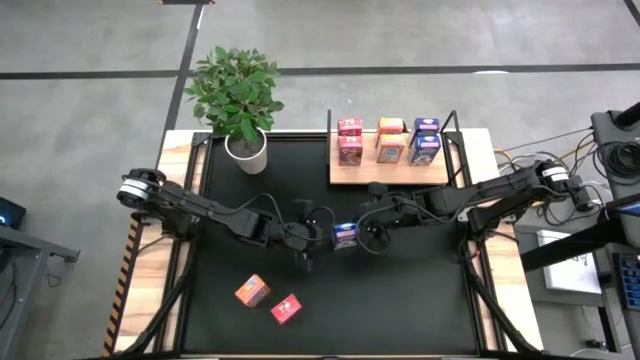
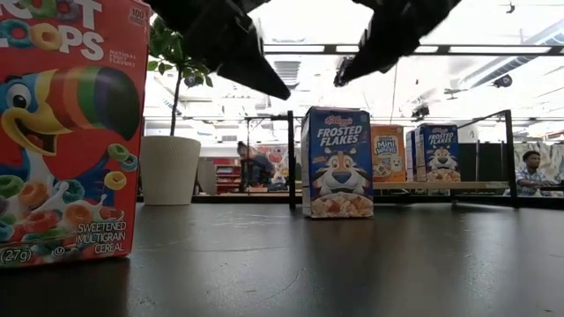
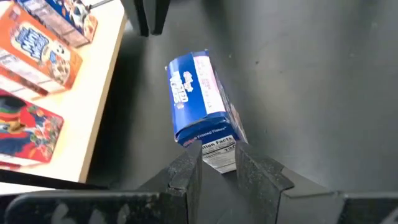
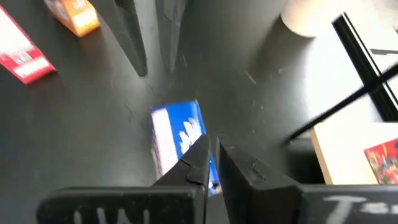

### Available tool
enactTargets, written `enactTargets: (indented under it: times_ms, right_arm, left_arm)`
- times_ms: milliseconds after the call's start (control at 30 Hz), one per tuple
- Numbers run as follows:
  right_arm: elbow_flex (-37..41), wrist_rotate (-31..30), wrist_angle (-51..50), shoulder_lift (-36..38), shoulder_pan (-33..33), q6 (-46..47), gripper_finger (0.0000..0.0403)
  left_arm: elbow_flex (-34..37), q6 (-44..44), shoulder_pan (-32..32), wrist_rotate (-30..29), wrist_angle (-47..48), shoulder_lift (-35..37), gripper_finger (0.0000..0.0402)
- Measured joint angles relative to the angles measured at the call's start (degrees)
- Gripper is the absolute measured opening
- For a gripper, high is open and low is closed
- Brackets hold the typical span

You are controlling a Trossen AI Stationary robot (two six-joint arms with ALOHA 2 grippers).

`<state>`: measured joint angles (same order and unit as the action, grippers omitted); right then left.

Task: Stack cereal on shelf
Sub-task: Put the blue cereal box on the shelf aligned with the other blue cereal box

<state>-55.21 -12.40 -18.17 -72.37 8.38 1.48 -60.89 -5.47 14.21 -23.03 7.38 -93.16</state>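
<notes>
The blue cereal box (image 1: 345, 236) stands free on the table between both nearly closed, empty grippers, left (image 1: 303, 262) and right (image 1: 375, 236); next, one must open, grip it, and carry it to the shelf (image 1: 392, 173).

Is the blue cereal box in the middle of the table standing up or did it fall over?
Standing up. In the low view the blue cereal box stands upright on the black table, its tiger picture the right way up.

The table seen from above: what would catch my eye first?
Two dark arms meet mid-table over a blue cereal box, the left gripper and right gripper on either side of it. Behind, a wooden shelf carries stacked boxes, a potted plant stands beside it, and two boxes lie nearer the front.
</notes>
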Motion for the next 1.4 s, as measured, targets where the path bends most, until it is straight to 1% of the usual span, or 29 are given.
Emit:
enactTargets:
  times_ms: [67,133,300,400,500,600,767,933,1200,1400]
  right_arm:
    - [-0.8,0.7,0.1,0.0,0.0,0.3,0.0039]
    - [-1.0,0.9,0.1,0.0,0.0,0.7,0.0065]
    - [-0.2,1.0,0.3,0.0,0.0,1.3,0.0148]
    - [0.7,1.3,1.1,-0.1,0.0,1.5,0.0191]
    - [1.2,3.5,3.5,-0.9,0.0,1.6,0.0222]
    - [1.3,3.9,5.2,-3.3,0.0,1.6,0.0241]
    - [0.1,3.4,4.3,-8.3,-0.2,-0.1,0.0249]
    - [-3.7,3.4,-1.4,-11.7,-0.3,-0.7,0.0245]
    - [-9.5,3.8,-8.7,-15.0,-0.3,-0.5,0.0203]
    - [-11.2,3.9,-9.3,-15.5,-0.3,-0.4,0.0179]
  left_arm:
    - [0.5,-1.0,0.2,0.0,0.1,1.1,0.0080]
    - [1.2,-1.8,0.2,0.0,-0.1,2.4,0.0080]
    - [4.1,-3.3,0.2,-0.2,-2.0,6.4,0.0080]
    - [5.3,-3.7,0.2,-0.5,-3.3,8.9,0.0080]
    - [6.3,-4.2,0.2,-0.6,-4.7,10.9,0.0080]
    - [7.5,-5.0,0.2,-0.6,-5.8,12.4,0.0080]
    - [8.3,-5.2,0.1,-1.1,-6.0,13.6,0.0080]
    - [8.3,-6.2,0.1,-1.9,-6.0,13.7,0.0080]
    - [8.3,-6.6,0.1,-2.0,-6.0,13.7,0.0080]
    - [8.4,-6.4,0.2,-2.0,-5.9,13.7,0.0080]
